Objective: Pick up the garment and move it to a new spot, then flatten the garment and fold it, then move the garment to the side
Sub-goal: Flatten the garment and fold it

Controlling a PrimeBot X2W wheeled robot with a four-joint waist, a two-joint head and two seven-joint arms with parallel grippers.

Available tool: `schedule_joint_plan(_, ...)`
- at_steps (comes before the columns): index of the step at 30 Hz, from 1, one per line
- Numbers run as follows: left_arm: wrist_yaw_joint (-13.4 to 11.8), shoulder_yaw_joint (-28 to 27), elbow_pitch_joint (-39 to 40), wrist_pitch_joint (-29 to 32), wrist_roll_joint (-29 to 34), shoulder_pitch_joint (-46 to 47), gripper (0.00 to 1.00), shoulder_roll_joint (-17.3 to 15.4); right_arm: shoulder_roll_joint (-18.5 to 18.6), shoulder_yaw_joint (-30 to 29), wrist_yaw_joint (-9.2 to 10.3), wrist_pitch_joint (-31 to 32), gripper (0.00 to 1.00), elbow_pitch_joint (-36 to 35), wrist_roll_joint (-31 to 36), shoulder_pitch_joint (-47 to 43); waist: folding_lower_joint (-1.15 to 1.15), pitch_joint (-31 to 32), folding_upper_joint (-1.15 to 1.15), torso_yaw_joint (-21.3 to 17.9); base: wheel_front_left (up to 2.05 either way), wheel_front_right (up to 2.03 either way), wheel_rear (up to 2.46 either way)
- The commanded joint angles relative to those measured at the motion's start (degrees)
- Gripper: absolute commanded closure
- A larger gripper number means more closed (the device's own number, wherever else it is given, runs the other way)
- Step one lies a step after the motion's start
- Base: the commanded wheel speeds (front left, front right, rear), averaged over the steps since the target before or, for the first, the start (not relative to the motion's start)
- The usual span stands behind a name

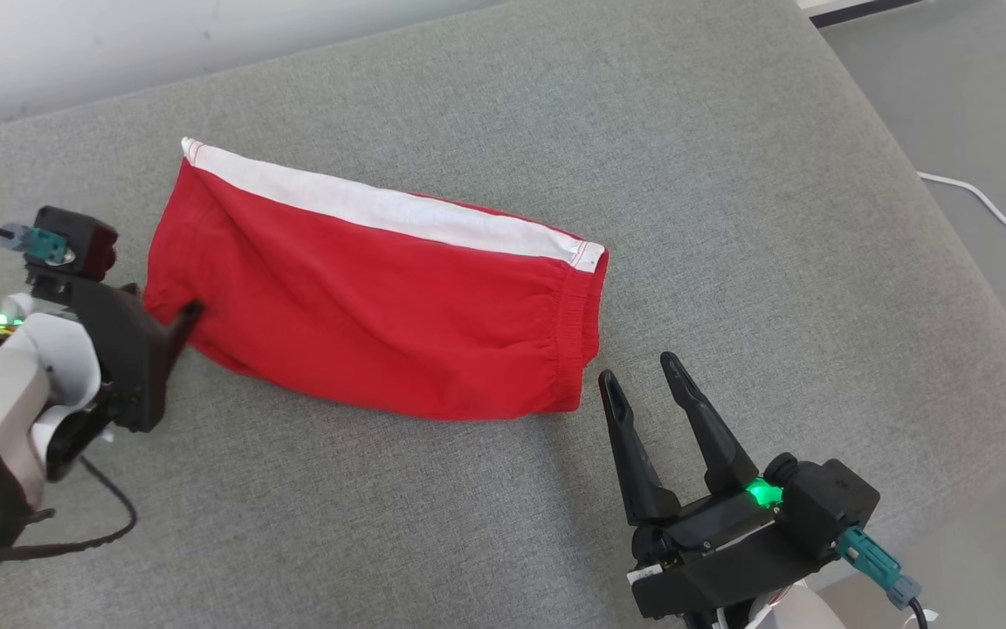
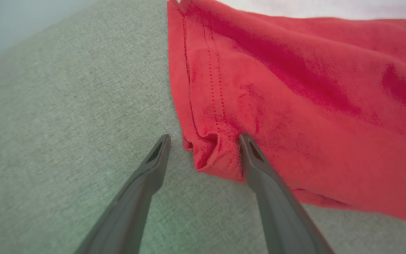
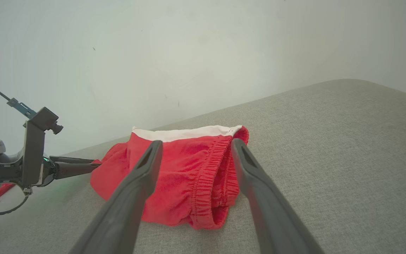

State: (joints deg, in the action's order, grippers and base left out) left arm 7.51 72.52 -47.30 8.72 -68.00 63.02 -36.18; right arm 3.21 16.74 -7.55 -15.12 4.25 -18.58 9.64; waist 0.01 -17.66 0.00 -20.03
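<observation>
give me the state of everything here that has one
red garment: folded, lightly wrinkled, lying on the grey cushion, not held
left gripper: open, fingers either side of the garment's corner, not closed on it
right gripper: open, empty, just short of the garment's elastic end

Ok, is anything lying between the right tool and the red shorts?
Nothing: the head view shows bare grey cushion between the open right tool and the elastic end of the shorts.
</observation>
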Motion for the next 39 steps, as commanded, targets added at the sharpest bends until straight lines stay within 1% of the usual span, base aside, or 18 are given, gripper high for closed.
schedule_joint_plan(1, -0.1, 0.0, 0.7, 0.6, -1.2, -1.1, 0.00, 0.6, -0.3, 0.0, 0.13, 0.0, 0.00, 0.0, 0.2, 0.0, -0.01, -0.2, 0.00, -0.1, 0.00, 0.00, 0.00)
schedule_joint_plan(2, -0.1, 0.0, 1.1, 0.7, -1.6, -0.9, 0.05, 0.5, -0.3, -0.1, 0.13, 0.0, 0.00, 0.0, 0.2, 0.1, -0.01, -0.3, 0.00, 0.0, 0.00, 0.00, 0.00)
schedule_joint_plan(3, -0.1, 0.0, 1.4, 0.9, -1.5, -0.6, 0.49, 0.3, -0.3, -0.2, 0.13, 0.0, 0.00, 0.0, 0.3, 0.2, -0.01, -0.3, 0.00, 0.0, 0.00, 0.00, 0.00)
schedule_joint_plan(4, -0.1, 0.1, 1.7, 1.0, -1.2, -0.2, 0.80, 0.0, -0.4, -0.3, 0.13, 0.0, 0.00, 0.0, 0.3, 0.3, -0.01, -0.4, 0.00, 0.1, 0.00, 0.00, 0.00)
schedule_joint_plan(5, -0.1, 0.2, 1.7, 0.8, -0.8, 0.1, 1.00, -0.2, -0.4, -0.4, 0.13, 0.0, 0.00, 0.1, 0.4, 0.5, -0.01, -0.4, 0.00, 0.2, 0.00, 0.00, 0.00)
schedule_joint_plan(8, -0.2, 0.3, 1.3, 0.2, -0.2, 0.4, 1.00, -0.1, -0.4, -0.5, 0.13, 0.0, 0.00, 0.2, 0.8, 0.7, -0.01, -0.2, 0.00, 0.8, 0.00, 0.00, 0.00)
schedule_joint_plan(10, -0.2, 0.1, 1.1, -1.2, -0.9, 0.0, 1.00, 0.4, -0.4, -0.6, 0.13, 0.0, 0.00, 0.3, 1.0, 0.8, -0.01, 0.3, 0.00, 1.4, 0.00, 0.00, 0.00)
schedule_joint_plan(17, -0.2, -0.7, 3.5, -8.4, -2.1, -3.5, 1.00, 1.3, -0.4, -2.2, 0.13, 0.0, 0.00, 0.8, 1.4, -0.7, -0.01, 3.6, 0.00, 4.9, 0.00, 0.00, 0.00)
schedule_joint_plan(20, -0.9, -1.0, 4.4, -11.8, -2.2, -6.2, 1.00, 1.8, -0.4, -3.2, 0.13, 0.0, 0.00, 0.9, 1.4, -1.8, -0.01, 5.4, 0.00, 6.9, 0.00, 0.00, 0.00)
schedule_joint_plan(22, -1.8, -1.2, 5.3, -13.5, -2.7, -8.3, 1.00, 2.3, -0.4, -4.2, 0.13, 0.0, 0.00, 1.0, 0.7, -2.6, -0.01, 6.5, 0.00, 8.4, 0.00, 0.00, 0.00)
schedule_joint_plan(29, -6.8, -1.5, 11.3, -18.2, -4.4, -16.4, 1.00, 3.1, 0.0, -6.3, 0.13, 0.0, 0.00, 1.4, 1.1, -4.9, -0.01, 9.1, 0.00, 12.6, 0.00, 0.00, 0.00)
schedule_joint_plan(37, -13.3, -1.9, 19.8, -21.6, -5.1, -24.8, 1.00, 3.6, 0.7, -8.5, 0.13, 0.0, 0.00, 1.8, 1.5, -7.5, -0.01, 11.2, 0.00, 16.4, 0.00, 0.00, 0.00)
schedule_joint_plan(39, -15.2, -2.2, 23.3, -22.4, -5.6, -27.3, 1.00, 4.0, 0.9, -9.3, 0.13, 0.0, 0.00, 1.7, 1.5, -8.2, -0.01, 11.5, 0.00, 17.3, 0.00, 0.00, 0.00)
